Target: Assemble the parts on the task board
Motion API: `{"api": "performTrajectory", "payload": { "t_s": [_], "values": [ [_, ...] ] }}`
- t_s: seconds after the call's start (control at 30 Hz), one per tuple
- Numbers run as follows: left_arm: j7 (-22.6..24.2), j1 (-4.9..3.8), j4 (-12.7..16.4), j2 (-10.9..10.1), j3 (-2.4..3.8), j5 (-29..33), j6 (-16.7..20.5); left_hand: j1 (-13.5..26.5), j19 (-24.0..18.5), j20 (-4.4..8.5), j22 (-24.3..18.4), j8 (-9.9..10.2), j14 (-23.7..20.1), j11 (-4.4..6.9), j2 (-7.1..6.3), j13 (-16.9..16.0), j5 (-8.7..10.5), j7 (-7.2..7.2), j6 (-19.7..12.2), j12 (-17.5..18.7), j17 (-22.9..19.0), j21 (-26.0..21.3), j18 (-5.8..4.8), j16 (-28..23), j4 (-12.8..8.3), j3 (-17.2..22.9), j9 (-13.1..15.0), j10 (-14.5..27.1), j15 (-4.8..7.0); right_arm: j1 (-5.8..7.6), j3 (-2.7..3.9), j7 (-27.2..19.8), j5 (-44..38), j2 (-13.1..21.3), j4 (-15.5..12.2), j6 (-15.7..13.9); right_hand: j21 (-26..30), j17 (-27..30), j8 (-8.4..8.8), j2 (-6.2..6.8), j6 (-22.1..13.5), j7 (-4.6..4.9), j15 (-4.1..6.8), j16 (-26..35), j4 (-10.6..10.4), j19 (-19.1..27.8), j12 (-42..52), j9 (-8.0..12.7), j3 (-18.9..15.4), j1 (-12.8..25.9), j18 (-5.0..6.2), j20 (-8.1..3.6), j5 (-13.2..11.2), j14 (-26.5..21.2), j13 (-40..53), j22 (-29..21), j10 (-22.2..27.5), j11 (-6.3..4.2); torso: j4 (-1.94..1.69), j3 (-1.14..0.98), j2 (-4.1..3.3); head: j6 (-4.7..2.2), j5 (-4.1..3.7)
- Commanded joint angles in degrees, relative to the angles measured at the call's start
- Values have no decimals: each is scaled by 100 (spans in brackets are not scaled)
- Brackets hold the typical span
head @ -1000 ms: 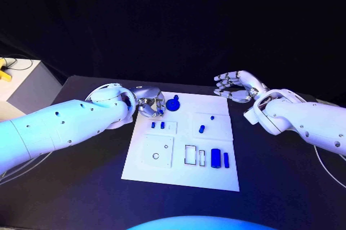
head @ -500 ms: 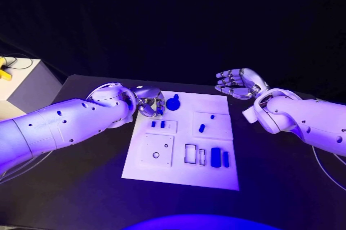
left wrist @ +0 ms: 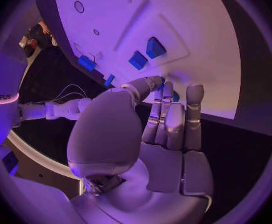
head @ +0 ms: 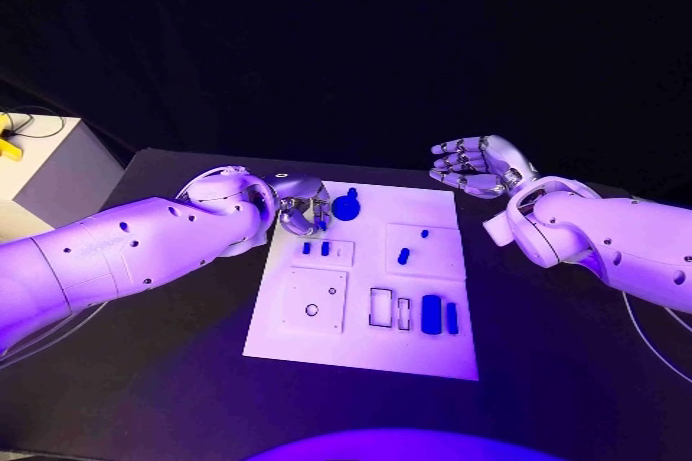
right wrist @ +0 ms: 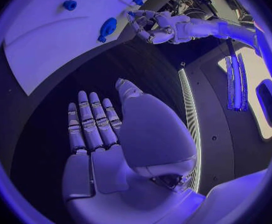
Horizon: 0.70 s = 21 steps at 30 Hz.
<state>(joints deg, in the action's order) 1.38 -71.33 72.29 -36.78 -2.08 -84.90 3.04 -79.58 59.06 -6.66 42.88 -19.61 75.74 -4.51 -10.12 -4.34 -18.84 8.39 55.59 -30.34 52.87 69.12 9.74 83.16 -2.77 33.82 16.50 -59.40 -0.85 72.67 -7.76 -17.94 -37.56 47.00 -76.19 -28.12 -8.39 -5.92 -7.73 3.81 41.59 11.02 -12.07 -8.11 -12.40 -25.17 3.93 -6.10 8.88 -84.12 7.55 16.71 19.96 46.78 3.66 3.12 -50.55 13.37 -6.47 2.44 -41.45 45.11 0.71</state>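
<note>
The white task board (head: 433,356) lies in the middle of the table. At its far left corner lies a round blue part with a knob (head: 346,206). My left hand (head: 300,205) hovers just beside it with fingers closed on a small blue part; the right wrist view shows a gap between the left hand (right wrist: 151,26) and the round part (right wrist: 107,28). Small blue parts (head: 315,249) and one more blue part (head: 404,256) sit mid-board, and longer blue parts (head: 431,311) sit nearer me. My right hand (head: 476,167) hangs beyond the board's far right corner, fingers spread and empty.
A pale box (head: 58,171) with a yellow thing on it stands off the table's far left corner. Black table (head: 144,381) surrounds the board on all sides. My left forearm (head: 130,251) lies along the board's left side.
My right hand has drifted slightly farther from me. The left hand and the parts are where they were.
</note>
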Motion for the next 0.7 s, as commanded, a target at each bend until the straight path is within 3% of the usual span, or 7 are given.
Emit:
{"api": "performTrajectory", "payload": {
  "t_s": [0.03, 0.7],
  "values": [
    [-28, 10, -6, 25, -8, -70, -111, 49, -37, 5, -8, 13, -47, -9, 6, 0, 10, 5, 38, 24, 1, -20, 0, -28, -4, -29, 6, -48, 12, -1, 1, -89, 30, 2, -17, 61, 32, 8, 1, 28, 22, 518, 1, 13, -3, 25, -20, 10, 33, 60, 80, 4, -28, 27, -2, -7, -33, 7, -2, -1, -2, 16, -9],
    [-183, 21, -50, 44, -25, -246, -278, 16, -51, 12, -27, 30, -56, 4, 17, -33, 57, -2, 68, 30, 5, -39, 3, -28, -37, -73, 31, -103, 21, -1, 1, -68, 53, 16, -50, 111, 37, 12, 7, 25, 24, 518, -1, 21, -9, 27, -24, 12, 49, 82, 79, 5, -25, 24, -3, -9, -33, 8, -4, 2, 2, 56, -4]
  ]
}}
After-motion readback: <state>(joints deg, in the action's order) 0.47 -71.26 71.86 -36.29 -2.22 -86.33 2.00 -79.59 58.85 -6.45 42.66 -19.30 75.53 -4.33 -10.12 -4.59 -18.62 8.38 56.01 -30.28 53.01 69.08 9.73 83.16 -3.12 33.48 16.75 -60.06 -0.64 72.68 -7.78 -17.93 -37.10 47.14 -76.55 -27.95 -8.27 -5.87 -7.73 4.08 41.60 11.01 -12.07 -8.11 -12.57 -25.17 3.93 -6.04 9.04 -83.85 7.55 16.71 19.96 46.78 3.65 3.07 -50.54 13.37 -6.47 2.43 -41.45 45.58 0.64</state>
